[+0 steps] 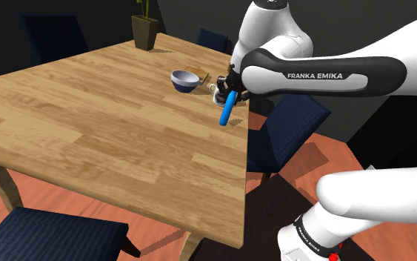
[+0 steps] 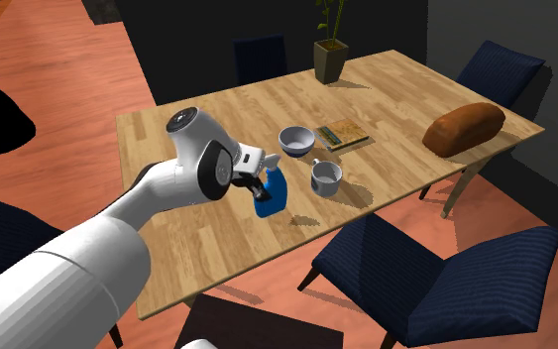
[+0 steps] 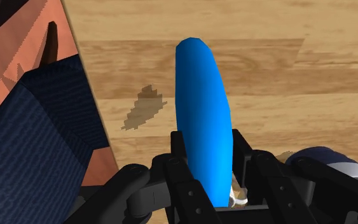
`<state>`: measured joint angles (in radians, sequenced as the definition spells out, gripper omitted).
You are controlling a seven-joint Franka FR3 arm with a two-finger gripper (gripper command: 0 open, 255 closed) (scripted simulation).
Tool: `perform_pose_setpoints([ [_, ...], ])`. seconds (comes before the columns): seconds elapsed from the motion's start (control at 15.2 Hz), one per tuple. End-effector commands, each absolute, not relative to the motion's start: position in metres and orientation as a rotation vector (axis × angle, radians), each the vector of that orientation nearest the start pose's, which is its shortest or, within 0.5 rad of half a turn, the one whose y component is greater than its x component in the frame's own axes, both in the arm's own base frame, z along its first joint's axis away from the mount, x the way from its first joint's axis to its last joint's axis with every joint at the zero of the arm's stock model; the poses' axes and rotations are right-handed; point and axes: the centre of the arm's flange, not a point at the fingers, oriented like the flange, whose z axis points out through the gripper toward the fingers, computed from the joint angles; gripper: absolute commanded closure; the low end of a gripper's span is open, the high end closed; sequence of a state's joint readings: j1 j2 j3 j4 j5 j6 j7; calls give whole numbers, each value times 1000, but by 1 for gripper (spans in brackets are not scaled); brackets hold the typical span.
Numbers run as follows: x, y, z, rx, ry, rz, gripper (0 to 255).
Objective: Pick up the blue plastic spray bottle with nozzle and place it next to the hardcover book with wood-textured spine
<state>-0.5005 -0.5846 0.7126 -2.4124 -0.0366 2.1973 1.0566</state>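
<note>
Tool (image 3: 208, 153) clasps blue spray bottle (image 3: 199, 102) aloft near mug (image 2: 325, 176) and bowl (image 2: 296, 140).

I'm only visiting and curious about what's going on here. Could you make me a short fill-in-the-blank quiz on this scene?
The gripper is shut on a ____ spray bottle.
The bottle hangs ____ the wooden table, not touching it.
Close by the hardcover book stand a mug and a ____.
Missing words: blue; above; bowl.

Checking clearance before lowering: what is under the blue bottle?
Bare wood table with a small shadow on it, close to the table's edge. The strip of table directly behind the bottle is covered in the wrist view.
</note>
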Motion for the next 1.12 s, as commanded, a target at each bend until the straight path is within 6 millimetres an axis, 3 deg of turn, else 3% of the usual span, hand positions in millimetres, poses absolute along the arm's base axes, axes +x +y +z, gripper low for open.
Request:
perform_pose_setpoints([
  [0.0, 419, 113, 506, -2959, 1371, -705, 255],
  [1.06, 419, 113, 590, -2959, 1371, -705, 255],
])
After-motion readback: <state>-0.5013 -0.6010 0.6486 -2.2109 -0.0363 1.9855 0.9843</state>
